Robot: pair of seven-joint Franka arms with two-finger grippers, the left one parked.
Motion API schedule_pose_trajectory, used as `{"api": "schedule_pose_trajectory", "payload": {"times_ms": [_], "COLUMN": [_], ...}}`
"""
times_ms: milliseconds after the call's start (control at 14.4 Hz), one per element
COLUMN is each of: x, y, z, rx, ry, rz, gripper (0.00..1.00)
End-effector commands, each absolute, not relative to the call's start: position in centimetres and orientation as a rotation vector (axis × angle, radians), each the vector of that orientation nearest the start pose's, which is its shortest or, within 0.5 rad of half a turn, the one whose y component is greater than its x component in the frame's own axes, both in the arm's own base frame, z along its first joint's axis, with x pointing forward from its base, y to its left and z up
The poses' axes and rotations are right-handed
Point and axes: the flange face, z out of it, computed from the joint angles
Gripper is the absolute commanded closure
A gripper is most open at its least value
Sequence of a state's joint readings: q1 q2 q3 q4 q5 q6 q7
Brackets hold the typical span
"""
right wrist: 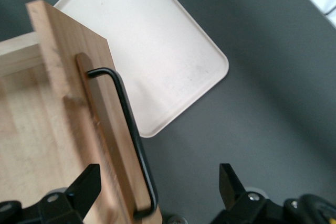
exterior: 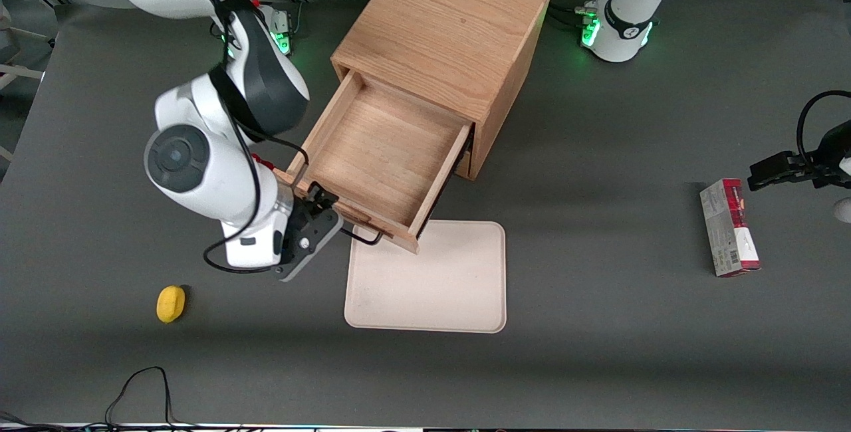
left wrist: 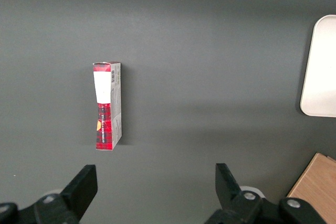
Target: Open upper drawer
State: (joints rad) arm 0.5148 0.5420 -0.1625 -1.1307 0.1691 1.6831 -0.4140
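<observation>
The upper drawer (exterior: 379, 153) of the light oak cabinet (exterior: 445, 26) stands pulled far out, and its bare wooden inside shows. Its black wire bar handle (exterior: 362, 238) runs along the drawer front, over the edge of the tray. My right gripper (exterior: 326, 205) is at the drawer front, at the handle's end toward the working arm's side. In the right wrist view the gripper (right wrist: 157, 177) is open wide. The handle (right wrist: 128, 124) and the drawer front (right wrist: 79, 87) lie between the fingers (right wrist: 86, 182), and neither finger presses on the handle.
A cream tray (exterior: 432, 279) lies flat on the grey table in front of the drawer and shows in the right wrist view (right wrist: 152, 56). A small yellow object (exterior: 171, 303) lies nearer the front camera. A red and grey box (exterior: 728, 226) lies toward the parked arm's end.
</observation>
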Motion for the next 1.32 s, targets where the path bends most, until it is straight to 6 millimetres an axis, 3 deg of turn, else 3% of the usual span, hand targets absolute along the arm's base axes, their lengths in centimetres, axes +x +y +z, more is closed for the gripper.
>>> {"api": "schedule_pose_trajectory", "payload": {"times_ms": [0,209,487,627,766,1044,1253], "x": [63.4,62.3,62.0,61.2,60.3,57.4,56.7], "y": [26.4,22.1,15.4,12.0,7.4,1.4,-1.5], "z": [55.6,59.2,62.0,62.6,62.6,61.7,61.0], "rx": [-2.923,-3.006,-3.091,-3.104,-3.095,-3.062,-3.088], "ry": [-1.011,-0.799,-0.639,-0.560,-0.357,-0.176,-0.097], "rz": [-0.030,0.004,0.018,0.061,0.067,0.017,0.003], "gripper": [0.00,0.00,0.00,0.00,0.00,0.00,0.00]}}
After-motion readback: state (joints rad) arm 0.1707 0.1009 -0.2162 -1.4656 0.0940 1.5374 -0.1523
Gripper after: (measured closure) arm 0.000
